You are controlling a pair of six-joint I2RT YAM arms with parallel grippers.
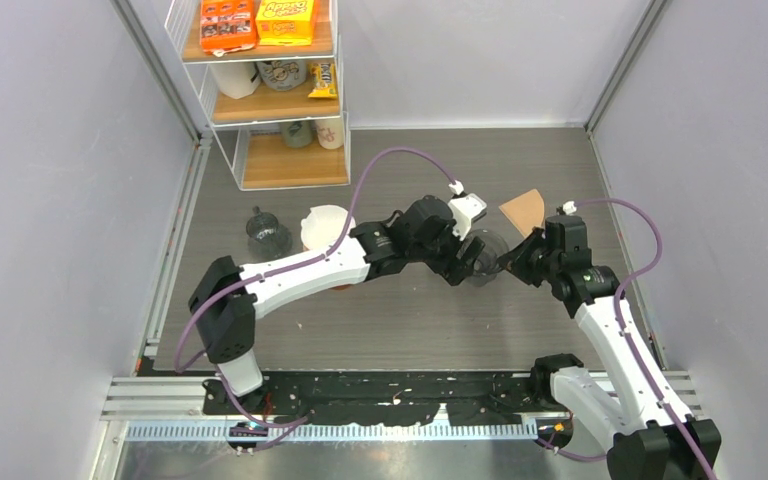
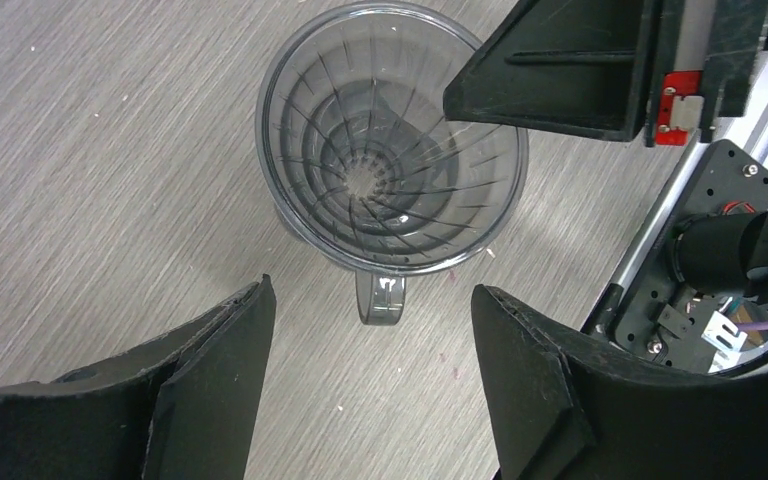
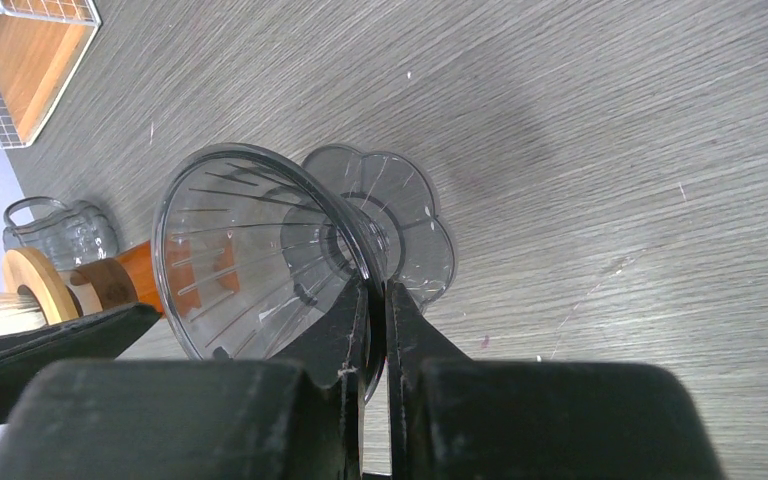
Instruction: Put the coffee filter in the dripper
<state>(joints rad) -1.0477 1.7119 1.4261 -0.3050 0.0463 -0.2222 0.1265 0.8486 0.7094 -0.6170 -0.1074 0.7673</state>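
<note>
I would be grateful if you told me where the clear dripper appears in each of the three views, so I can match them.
Top external: the dripper is held right of centre above the table, between the two arms' grippers.
Left wrist: the dripper is at upper centre, seen from above, its handle toward the camera.
Right wrist: the dripper is left of centre, seen from the side.
Shared landmark: the right gripper pinching the dripper's rim.

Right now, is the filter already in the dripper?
No, the left wrist view looks straight down into the clear dripper and its ribbed cone holds nothing.
</note>
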